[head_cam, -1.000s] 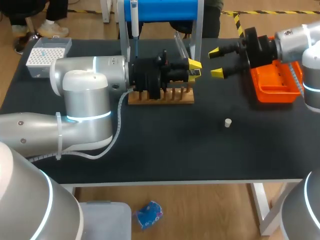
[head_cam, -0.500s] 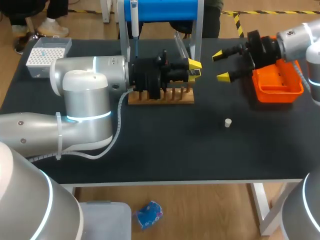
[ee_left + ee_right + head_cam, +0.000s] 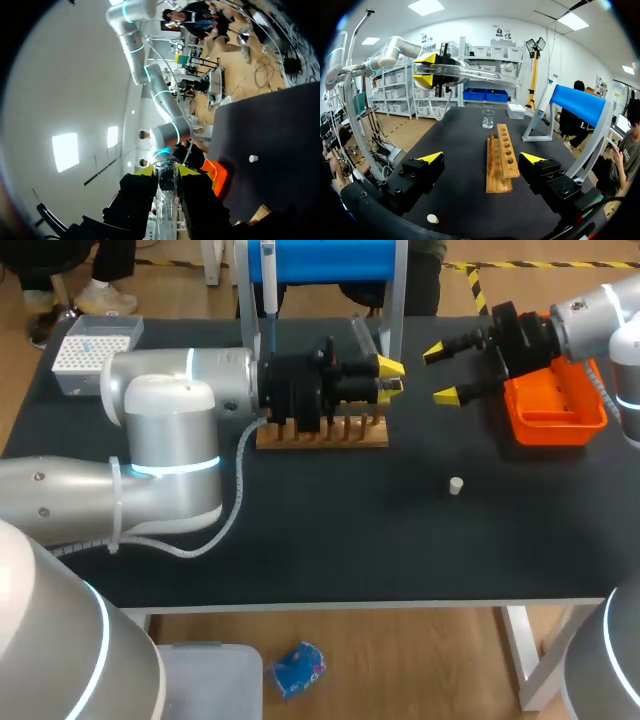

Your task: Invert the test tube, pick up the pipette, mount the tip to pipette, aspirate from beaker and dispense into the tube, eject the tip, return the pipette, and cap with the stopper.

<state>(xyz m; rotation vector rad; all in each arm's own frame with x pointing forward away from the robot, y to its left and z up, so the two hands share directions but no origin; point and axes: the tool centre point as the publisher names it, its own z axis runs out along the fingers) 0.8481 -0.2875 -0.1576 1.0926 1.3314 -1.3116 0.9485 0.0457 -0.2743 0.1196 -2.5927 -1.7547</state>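
My left gripper (image 3: 389, 378) is shut on a clear test tube (image 3: 365, 338) and holds it above the right end of the wooden rack (image 3: 322, 432). In the left wrist view the test tube (image 3: 166, 186) stands between the yellow fingertips (image 3: 143, 170). The right wrist view shows the test tube (image 3: 470, 73) lying level in the left gripper (image 3: 426, 68), above the table. My right gripper (image 3: 440, 372) hangs open and empty just right of it, its own view showing the jaws wide apart (image 3: 481, 158). A pipette (image 3: 268, 278) hangs on the blue stand (image 3: 320, 258). A small beaker (image 3: 488, 118) sits beyond the rack (image 3: 500, 157). A white stopper (image 3: 456, 485) lies on the table.
An orange tray (image 3: 555, 410) sits at the right, under my right arm. A white tip box (image 3: 92, 345) stands at the far left. The stopper (image 3: 433, 218) lies near my right gripper's left finger.
My right gripper has shifted slightly to the right and turned a little, staying open. The left gripper keeps the tube in much the same place.
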